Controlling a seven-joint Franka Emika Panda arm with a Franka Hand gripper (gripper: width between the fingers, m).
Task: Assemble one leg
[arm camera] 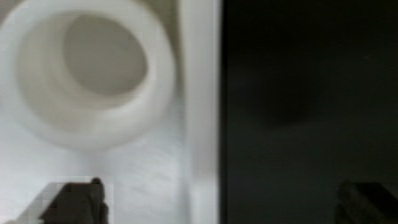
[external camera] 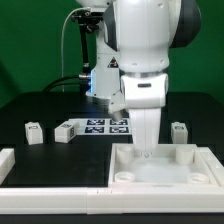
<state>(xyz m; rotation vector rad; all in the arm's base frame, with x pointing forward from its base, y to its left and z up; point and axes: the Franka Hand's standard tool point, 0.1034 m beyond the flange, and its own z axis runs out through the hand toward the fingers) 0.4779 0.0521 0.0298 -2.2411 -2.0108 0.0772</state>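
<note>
Black tabletop is seen under everything, with a green curtain behind. Nearest the exterior camera, a white rail [external camera: 55,188] is laid along the front edge. Beside it, on the exterior view's right, the tray [external camera: 200,172] is set, with raised round sockets at its corners. The gripper [external camera: 147,148] is lowered over the tray's far corner on the exterior view's left. In the wrist view a socket [arm camera: 98,70] is shown close by, and the dark fingertips [arm camera: 71,203] are seen spread wide with nothing between them, so the claw is judged released and empty. Behind the tray, a leg [external camera: 180,130] is stood on the table on the exterior view's right, apart from the tray. A second leg [external camera: 35,131] and what is taken for a third leg [external camera: 65,130] are placed well off on the exterior view's left, with the marker board [external camera: 105,125] between the groups. No leg is seated in a socket yet. The leg is judged light, stiff and smooth, so it is best taken squarely across two flat opposite faces, lest it be tipped or twisted.
</note>
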